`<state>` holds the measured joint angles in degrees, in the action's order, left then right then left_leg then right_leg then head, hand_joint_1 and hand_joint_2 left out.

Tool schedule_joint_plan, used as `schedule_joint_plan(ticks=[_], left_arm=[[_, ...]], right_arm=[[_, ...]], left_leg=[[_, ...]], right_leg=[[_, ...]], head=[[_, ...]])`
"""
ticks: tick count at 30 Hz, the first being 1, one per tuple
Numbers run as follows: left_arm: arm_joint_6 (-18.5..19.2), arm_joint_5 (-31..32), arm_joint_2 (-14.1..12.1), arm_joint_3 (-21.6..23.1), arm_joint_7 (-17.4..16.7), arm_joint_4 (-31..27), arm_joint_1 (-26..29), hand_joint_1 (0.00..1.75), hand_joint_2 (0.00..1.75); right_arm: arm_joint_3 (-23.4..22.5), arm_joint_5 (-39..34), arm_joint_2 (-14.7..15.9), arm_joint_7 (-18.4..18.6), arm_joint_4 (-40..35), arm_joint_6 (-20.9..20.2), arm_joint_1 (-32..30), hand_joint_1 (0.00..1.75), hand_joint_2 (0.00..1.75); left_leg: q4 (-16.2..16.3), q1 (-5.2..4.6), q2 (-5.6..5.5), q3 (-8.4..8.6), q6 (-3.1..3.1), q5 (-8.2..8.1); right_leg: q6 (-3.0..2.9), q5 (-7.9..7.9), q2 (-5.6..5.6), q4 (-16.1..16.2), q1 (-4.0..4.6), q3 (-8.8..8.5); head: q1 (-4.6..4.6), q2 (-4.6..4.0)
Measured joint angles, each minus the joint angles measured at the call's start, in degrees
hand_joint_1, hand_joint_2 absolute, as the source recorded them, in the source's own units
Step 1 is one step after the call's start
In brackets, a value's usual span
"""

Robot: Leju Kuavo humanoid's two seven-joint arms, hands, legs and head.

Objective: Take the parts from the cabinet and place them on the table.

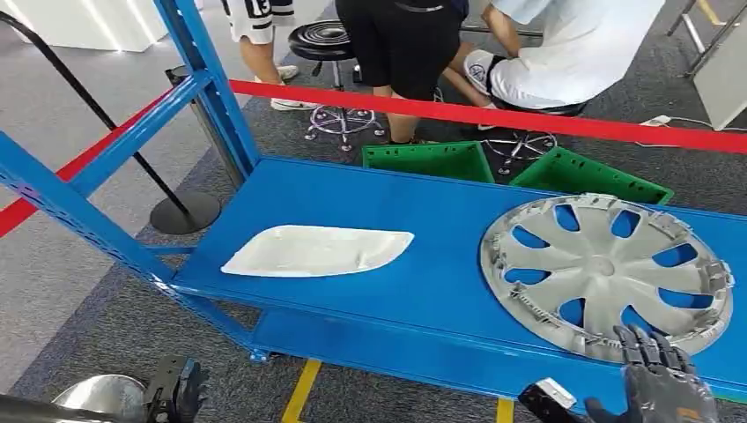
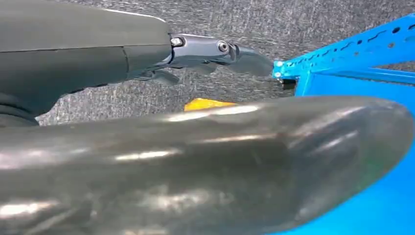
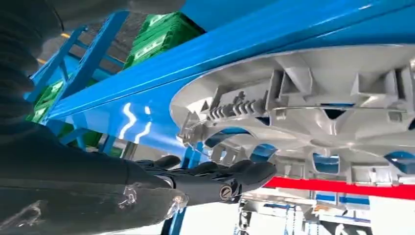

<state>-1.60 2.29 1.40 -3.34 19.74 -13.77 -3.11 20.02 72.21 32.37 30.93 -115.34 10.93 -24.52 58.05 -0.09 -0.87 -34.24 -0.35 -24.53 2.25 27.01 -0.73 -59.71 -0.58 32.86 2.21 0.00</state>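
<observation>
My right hand [image 1: 656,374] reaches spread-fingered, empty, just short of the wheel cover's [image 1: 606,269] near rim; left hand [image 1: 181,388] hangs empty, fingers apart.

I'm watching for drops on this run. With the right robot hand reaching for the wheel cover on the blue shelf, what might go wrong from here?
1. The right robot hand is only at the near rim of the wheel cover; a one-edge grip may let the wide disc tilt and slip.
2. The cover lies near the front edge of the blue shelf, so a nudge could push it off.
3. Its thin rim clips might snag the fingers.
</observation>
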Motion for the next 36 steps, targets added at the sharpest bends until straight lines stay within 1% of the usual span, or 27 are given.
schedule_joint_plan(ticks=[8,11,19,36], left_arm=[[0.1,0.6,0.2,0.0,0.0,0.0,0.0,0.0,0.0],[0.3,0.8,0.2,0.0,0.0,0.0,0.0,0.0,0.0],[0.4,0.9,0.3,0.0,0.0,0.0,0.0,0.0,0.0],[0.4,0.9,0.3,0.0,0.0,0.0,0.0,0.0,0.0]], right_arm=[[-1.8,-3.3,0.3,-3.3,2.1,-3.7,1.3,0.0,1.75],[-2.2,-4.0,0.3,-4.1,3.2,-4.5,1.7,0.0,1.75],[-2.3,-4.0,0.3,-4.5,5.4,-4.6,2.9,0.0,1.75],[-2.4,-4.0,0.3,-4.5,6.6,-4.6,3.4,0.0,1.75]], left_leg=[[0.0,-0.01,0.0,0.0,0.0,0.01],[0.0,-0.01,0.0,0.0,0.0,0.01],[0.0,0.0,0.0,0.0,0.0,0.01],[0.0,-0.01,0.0,0.0,0.0,0.01]], right_leg=[[-0.01,-0.02,0.0,0.0,0.0,0.0],[-0.01,-0.02,0.01,0.0,0.0,0.0],[-0.02,-0.03,0.01,0.0,0.0,0.0],[-0.02,-0.03,0.01,0.0,0.0,0.0]], head=[[0.0,0.0],[0.0,0.0],[0.02,0.0],[0.0,0.0]])
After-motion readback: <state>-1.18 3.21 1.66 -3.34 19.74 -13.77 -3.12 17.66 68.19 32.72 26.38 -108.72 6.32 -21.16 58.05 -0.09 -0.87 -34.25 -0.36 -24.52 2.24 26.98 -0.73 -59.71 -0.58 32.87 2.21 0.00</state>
